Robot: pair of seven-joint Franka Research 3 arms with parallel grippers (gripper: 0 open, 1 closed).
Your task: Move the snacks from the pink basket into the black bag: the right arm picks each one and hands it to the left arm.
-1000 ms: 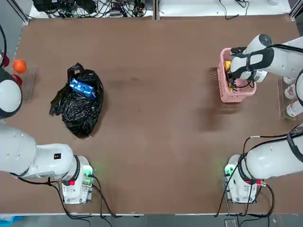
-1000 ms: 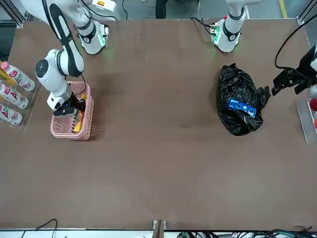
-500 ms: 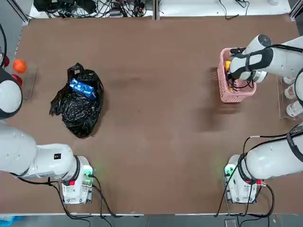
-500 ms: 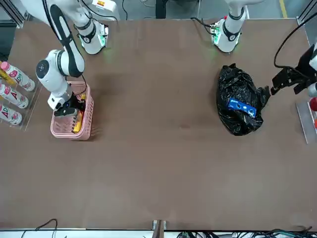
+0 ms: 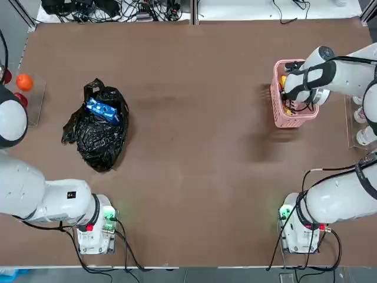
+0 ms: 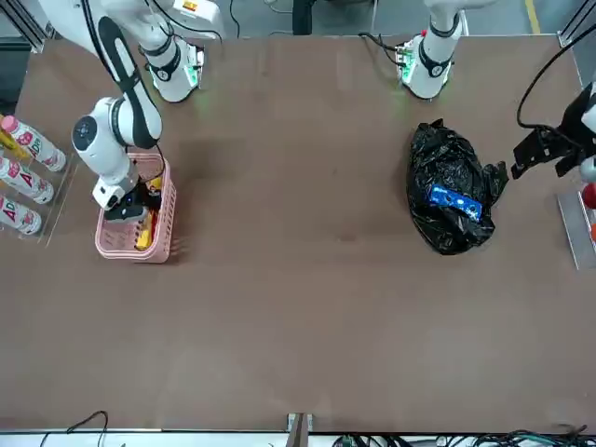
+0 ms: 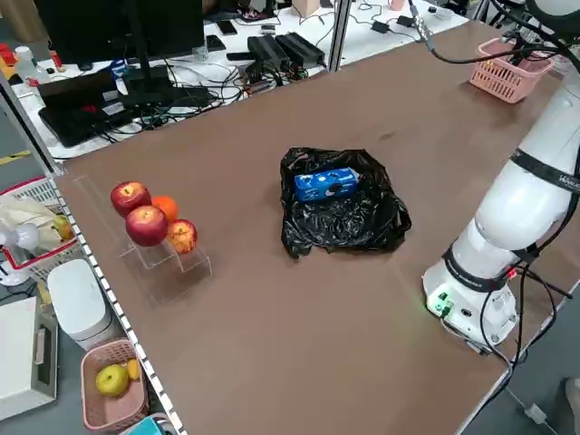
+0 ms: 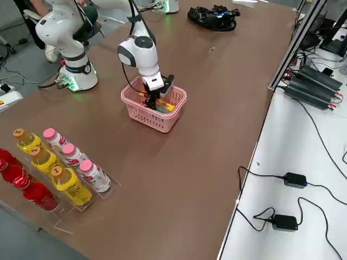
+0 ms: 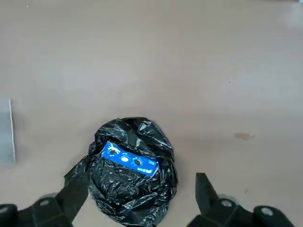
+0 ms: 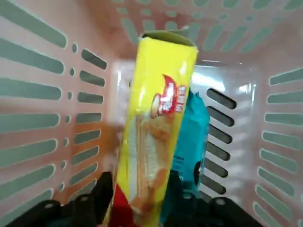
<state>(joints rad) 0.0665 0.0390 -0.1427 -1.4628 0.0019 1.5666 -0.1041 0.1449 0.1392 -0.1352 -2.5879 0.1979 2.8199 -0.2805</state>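
Note:
The pink basket (image 5: 275,100) stands at the table's right side, and my right gripper (image 10: 139,189) is down inside it. Its fingers are still closing around the near end of the yellow packet (image 10: 156,118), which leans on end. The teal packet (image 10: 195,127) lies beside it against the basket wall (image 10: 42,94). At the left side, the blue packet (image 5: 102,109) rests on top of the black bag (image 5: 97,138). My left gripper (image 6: 540,154) hovers open beyond the bag's outer side, and its wrist view looks down on the bag (image 9: 132,198).
A clear rack of bottles (image 6: 23,177) sits at the table's edge beside the basket (image 6: 130,250). Apples and an orange (image 7: 145,222) sit on a clear stand at the opposite edge. Bare brown table lies between bag and basket.
The right wrist has shifted slightly over the basket, sinking a little deeper among the packets. The left arm, bag and blue packet have not moved.

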